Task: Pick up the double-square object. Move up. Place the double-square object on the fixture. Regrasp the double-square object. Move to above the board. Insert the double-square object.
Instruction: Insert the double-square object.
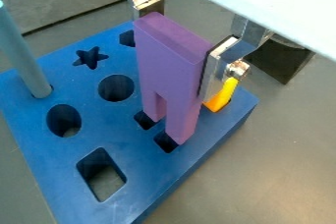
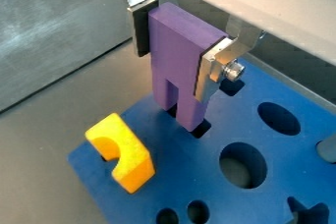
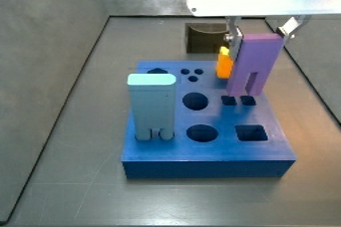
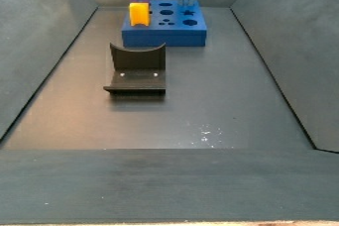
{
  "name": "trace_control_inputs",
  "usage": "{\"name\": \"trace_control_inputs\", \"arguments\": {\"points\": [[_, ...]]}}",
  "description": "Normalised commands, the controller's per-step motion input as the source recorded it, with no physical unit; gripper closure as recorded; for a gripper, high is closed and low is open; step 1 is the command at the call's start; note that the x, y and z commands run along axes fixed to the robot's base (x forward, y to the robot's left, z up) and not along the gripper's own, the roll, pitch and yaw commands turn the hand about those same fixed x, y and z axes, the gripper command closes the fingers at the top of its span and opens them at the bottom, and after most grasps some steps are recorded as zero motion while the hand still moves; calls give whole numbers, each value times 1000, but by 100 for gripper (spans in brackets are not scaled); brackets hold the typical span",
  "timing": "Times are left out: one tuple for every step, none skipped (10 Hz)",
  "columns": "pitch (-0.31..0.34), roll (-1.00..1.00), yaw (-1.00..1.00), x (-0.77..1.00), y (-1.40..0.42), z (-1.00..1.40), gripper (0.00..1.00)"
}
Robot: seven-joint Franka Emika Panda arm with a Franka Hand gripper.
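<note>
Over the board (image 3: 200, 156), the gripper (image 1: 184, 33) clamps the purple block (image 1: 174, 76), its two legs just above the square holes; only seating and release seem left.

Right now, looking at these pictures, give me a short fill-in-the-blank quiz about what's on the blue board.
1. The gripper is shut on the ____ block.
2. That block's legs are just above holes in the ____ board.
3. The arch-shaped piece on the board is ____.
4. The light-blue block stands ____.

Missing words: purple; blue; yellow; upright
</note>
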Motion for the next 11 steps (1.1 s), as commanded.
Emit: {"name": "trace_control_inputs", "arguments": {"points": [[0, -20, -11, 0, 3, 0, 100], [0, -10, -23, 54, 0, -23, 100], [-139, -90, 0, 0, -29, -211, 100], [-180, -89, 0, -11, -60, -206, 100], [-159, -126, 43, -180, 0, -63, 100], [-116, -90, 80, -169, -20, 0, 100], [-60, 0, 69, -169, -54, 0, 100], [-53, 0, 80, -140, -137, 0, 100], [-17, 0, 46, 0, -183, -40, 100], [0, 0, 0, 189, -31, -134, 100], [19, -1, 0, 337, 29, -86, 100]]}}
